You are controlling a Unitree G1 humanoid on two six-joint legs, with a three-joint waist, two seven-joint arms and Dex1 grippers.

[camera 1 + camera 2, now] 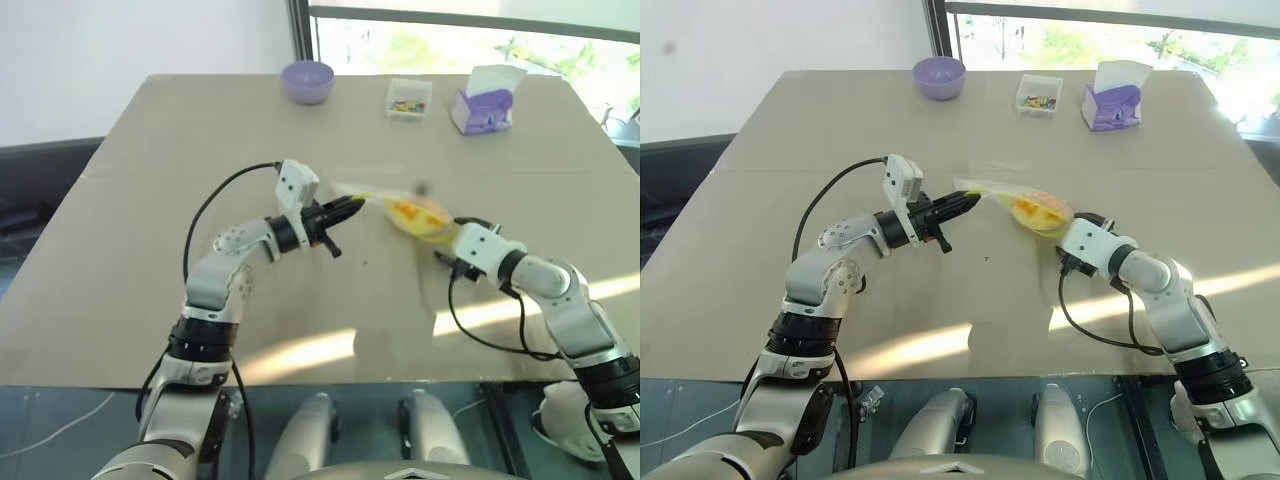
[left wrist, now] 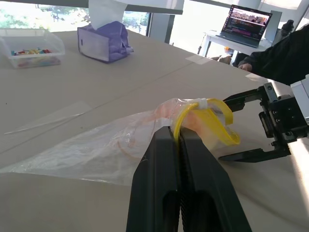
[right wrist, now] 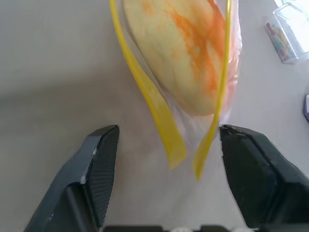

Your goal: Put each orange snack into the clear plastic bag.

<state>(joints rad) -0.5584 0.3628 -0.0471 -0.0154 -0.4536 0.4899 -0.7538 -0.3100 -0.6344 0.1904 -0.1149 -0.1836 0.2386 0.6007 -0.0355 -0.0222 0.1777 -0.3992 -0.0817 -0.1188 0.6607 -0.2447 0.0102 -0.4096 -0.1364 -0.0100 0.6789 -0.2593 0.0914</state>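
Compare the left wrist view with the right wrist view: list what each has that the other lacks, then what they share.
Left wrist view alone: the shut left gripper pinching the yellow seal strip, the tissue box, a laptop and a person's sleeve.
Right wrist view alone: the table between the open fingers.
Both: the clear plastic bag, the orange snack, the small clear box.

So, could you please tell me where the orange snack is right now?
The orange snack sits inside the clear plastic bag at mid-table, between the left gripper, shut on the bag's edge, and the open right gripper.
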